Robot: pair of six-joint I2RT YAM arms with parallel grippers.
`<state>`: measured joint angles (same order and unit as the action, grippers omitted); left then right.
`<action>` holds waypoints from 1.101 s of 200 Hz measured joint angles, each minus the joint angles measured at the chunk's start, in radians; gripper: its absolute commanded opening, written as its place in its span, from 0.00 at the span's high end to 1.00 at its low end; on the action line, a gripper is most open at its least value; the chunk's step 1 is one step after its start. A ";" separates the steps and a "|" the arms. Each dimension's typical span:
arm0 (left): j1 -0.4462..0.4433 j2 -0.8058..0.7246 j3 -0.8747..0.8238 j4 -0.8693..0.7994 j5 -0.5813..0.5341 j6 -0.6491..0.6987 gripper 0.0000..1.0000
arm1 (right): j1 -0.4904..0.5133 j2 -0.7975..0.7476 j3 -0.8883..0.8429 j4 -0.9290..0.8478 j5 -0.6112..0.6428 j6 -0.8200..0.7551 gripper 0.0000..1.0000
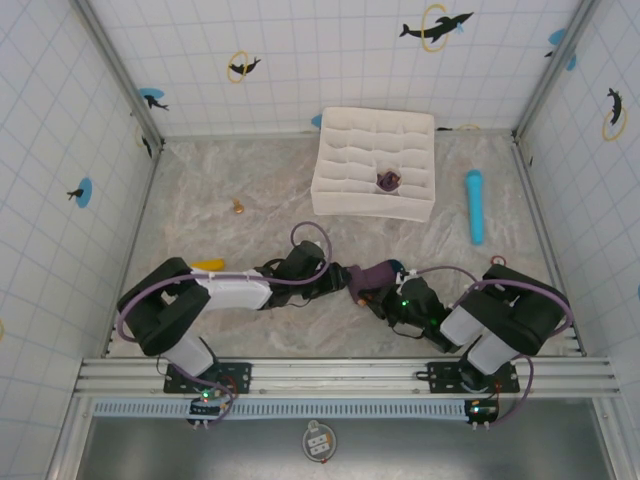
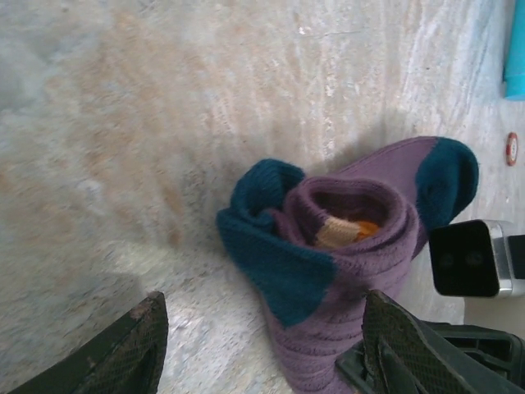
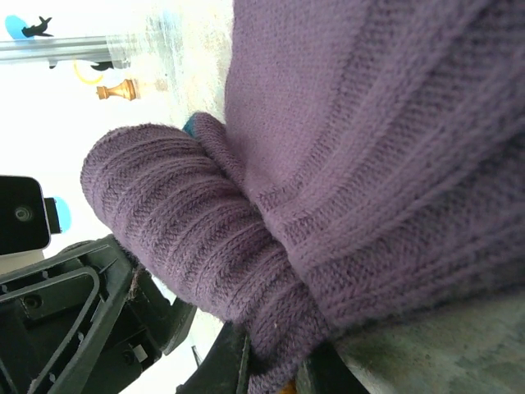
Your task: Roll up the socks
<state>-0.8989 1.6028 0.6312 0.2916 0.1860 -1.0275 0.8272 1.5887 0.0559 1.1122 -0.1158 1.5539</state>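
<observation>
Purple socks (image 3: 369, 164), pinched in right end effector (image 3: 275, 369)

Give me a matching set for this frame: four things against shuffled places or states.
1 socks
2 light blue cylinder
3 white divided box
4 right gripper

A lying right of the box
B shut on sock fabric
C partly rolled, teal heel showing
D purple bundle in one cell

Pairs: 1-C; 2-A; 3-D; 4-B
</observation>
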 measured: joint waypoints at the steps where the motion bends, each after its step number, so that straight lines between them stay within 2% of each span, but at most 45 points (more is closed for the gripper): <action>1: 0.000 0.002 0.000 0.002 0.001 0.000 0.37 | 0.000 0.000 0.000 0.001 0.000 0.001 1.00; 55: -0.010 0.085 0.006 0.127 0.042 0.011 0.45 | -0.008 0.026 -0.005 0.043 -0.013 0.021 1.00; 107: -0.010 0.146 0.034 0.179 0.066 0.009 0.57 | -0.011 0.032 -0.008 0.059 -0.013 0.030 1.00; 117: -0.010 0.154 0.039 0.184 0.067 0.008 0.63 | -0.014 0.034 -0.010 0.066 -0.014 0.031 1.00; 162: -0.010 0.161 0.066 0.153 0.054 0.001 1.00 | -0.023 -0.003 -0.013 0.034 -0.009 0.003 0.72; 188: -0.020 0.161 0.124 0.054 0.030 0.020 1.00 | -0.023 -0.123 -0.011 -0.105 0.009 -0.088 0.57; 207: -0.022 0.158 0.164 -0.021 0.002 0.034 1.00 | -0.023 -0.217 0.047 -0.293 0.026 -0.194 0.46; 220: -0.019 0.150 0.182 -0.069 -0.024 0.037 1.00 | -0.023 -0.265 0.106 -0.436 0.047 -0.274 0.43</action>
<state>-0.9176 1.7527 0.8135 0.2222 0.1616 -0.9905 0.8047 1.3239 0.1619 0.6762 -0.0689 1.2800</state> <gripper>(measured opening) 0.102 0.540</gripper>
